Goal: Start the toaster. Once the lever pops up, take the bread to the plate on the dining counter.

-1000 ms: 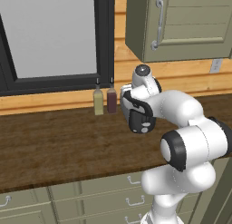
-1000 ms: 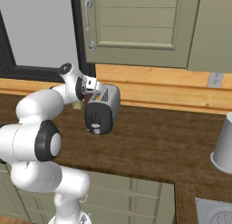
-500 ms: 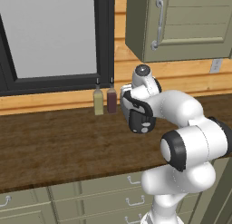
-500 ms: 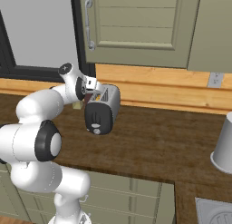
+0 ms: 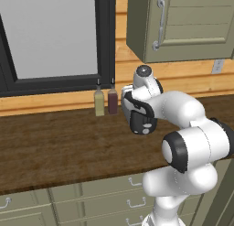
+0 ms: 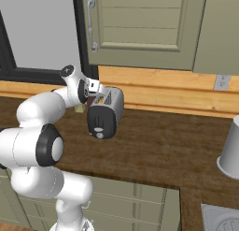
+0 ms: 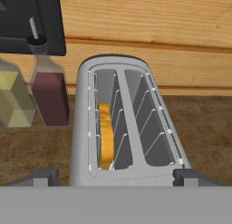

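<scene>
**Gripper spread above the toaster, bread down in the left slot**

Nearest stands the worktop (image 5: pixel 55 147), dark wood grain, with green-grey drawers (image 5: pixel 96 197) under its front edge. The white arm reaches out over it toward the back wall.

In the hand view the gripper (image 7: pixel 115 177) is spread wide; its two dark fingertips (image 7: pixel 38 175) sit well apart, one either side of the near end of the toaster (image 7: pixel 122 128), and pinch nothing. Whether they touch the casing cannot be told.

The toaster stands on the worktop with its black end panel (image 6: pixel 100 122) facing the robot. A round knob (image 6: pixel 98 135) shows low on that panel. The lever's position cannot be made out at this size.

Looking down from the hand, the bread (image 7: pixel 105 137) stands on edge in the left-hand slot, sunk within it, orange-tan along its top edge. The right-hand slot holds only wire guides.

Just left of the toaster and further back stand two slim bottles, one pale yellow (image 7: pixel 12 100) and one dark red (image 7: pixel 49 94), side by side against the plank wall (image 7: pixel 149 19).

Far right on the worktop, a grey cylindrical container (image 6: pixel 231 148) stands well apart from the toaster.
</scene>
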